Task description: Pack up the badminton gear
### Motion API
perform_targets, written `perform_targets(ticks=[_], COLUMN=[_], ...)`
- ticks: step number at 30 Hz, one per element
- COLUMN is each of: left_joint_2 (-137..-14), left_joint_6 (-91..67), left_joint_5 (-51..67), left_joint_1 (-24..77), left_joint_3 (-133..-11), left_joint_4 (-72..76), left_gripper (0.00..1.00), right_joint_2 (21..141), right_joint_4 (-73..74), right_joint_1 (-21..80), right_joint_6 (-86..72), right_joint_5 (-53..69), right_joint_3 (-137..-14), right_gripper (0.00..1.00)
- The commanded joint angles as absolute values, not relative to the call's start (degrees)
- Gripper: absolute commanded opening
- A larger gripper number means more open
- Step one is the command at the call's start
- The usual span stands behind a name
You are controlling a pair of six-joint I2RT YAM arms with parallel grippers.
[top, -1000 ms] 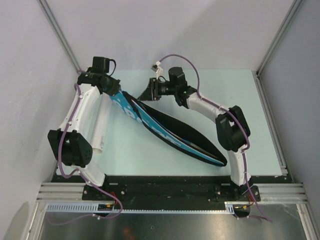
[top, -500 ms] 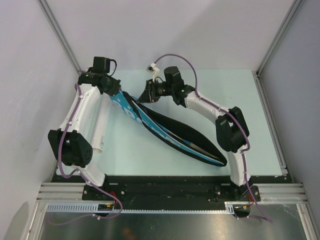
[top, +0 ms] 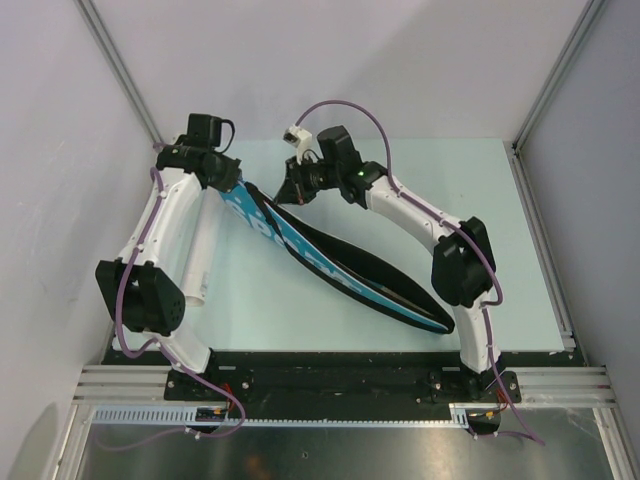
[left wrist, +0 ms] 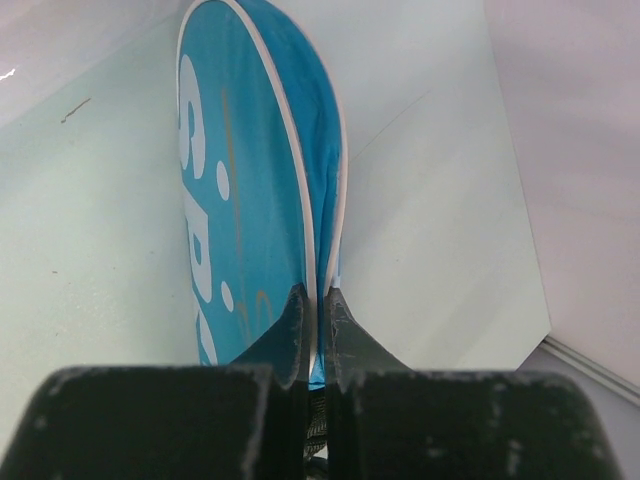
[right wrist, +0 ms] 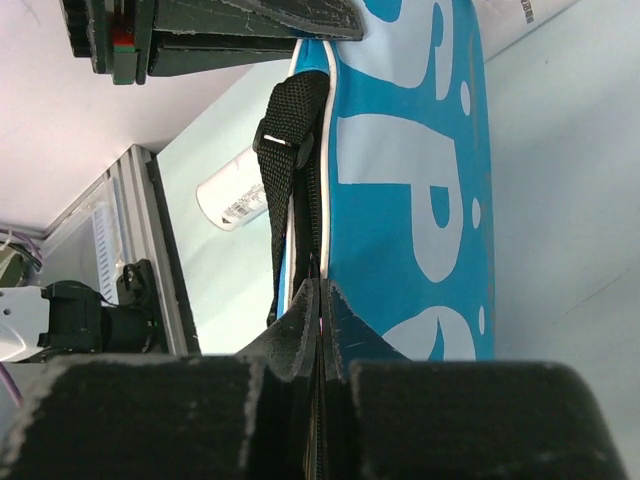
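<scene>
The long blue "SPORT" racket bag [top: 345, 262] with black edging lies diagonally across the table, from far left to near right. My left gripper [top: 237, 187] is shut on the white-piped edge at the bag's far-left end [left wrist: 250, 150]. My right gripper [top: 285, 196] is shut on the bag's zipper line [right wrist: 320, 262], just right of the left gripper. A black strap with a buckle [right wrist: 288, 140] hangs off the bag's edge. The white tube [top: 201, 272] lies on the table beside the left arm; it also shows in the right wrist view [right wrist: 233, 198]. Rackets and shuttlecocks are out of view.
The pale green table [top: 300, 310] is walled by grey panels on the left, back and right. A black rail [top: 330, 375] runs along its near edge. The left arm's fingers [right wrist: 250, 20] sit at the top of the right wrist view.
My right gripper has moved a little left along the bag's edge toward the left gripper, and its wrist has turned. The left arm and the tube have not moved.
</scene>
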State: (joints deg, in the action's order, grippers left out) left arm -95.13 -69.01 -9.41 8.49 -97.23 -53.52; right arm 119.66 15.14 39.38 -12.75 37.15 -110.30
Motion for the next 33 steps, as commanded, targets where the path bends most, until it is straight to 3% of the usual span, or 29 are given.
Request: perform_targets(ticks=[1, 9, 20, 29, 33], left_joint_2=[-93.5, -95.3, -99.1, -101.1, -102.6], left_joint_6=[-73.8, -78.9, -81.6, -82.8, -81.9], left_joint_5=[-10.2, -14.1, -14.5, -17.9, -21.1], left_joint_1=[9.6, 8.1, 4.8, 1.9, 0.9], left_joint_3=[-97.7, -99.0, -102.3, -107.3, -111.1], left_joint_4=[-53.6, -53.7, -53.7, -53.7, -53.7], left_gripper=[0.00, 0.00, 0.00, 0.00, 0.00], right_joint_2=[116.9, 110.3, 92.2, 77.4, 72.4], right_joint_4=[17.6, 18.0, 14.3, 21.5, 22.8], right_joint_1=[40.3, 40.3, 36.2, 34.5, 29.2], right_joint_6=[-10.1, -9.3, -11.8, -6.3, -7.3], right_joint_5=[36.2, 31.5, 23.2, 10.6, 7.8], right_joint_3=[-112.9, -106.5, -81.8, -67.0, -61.4], right_gripper=[0.00, 0.00, 0.00, 0.00, 0.00])
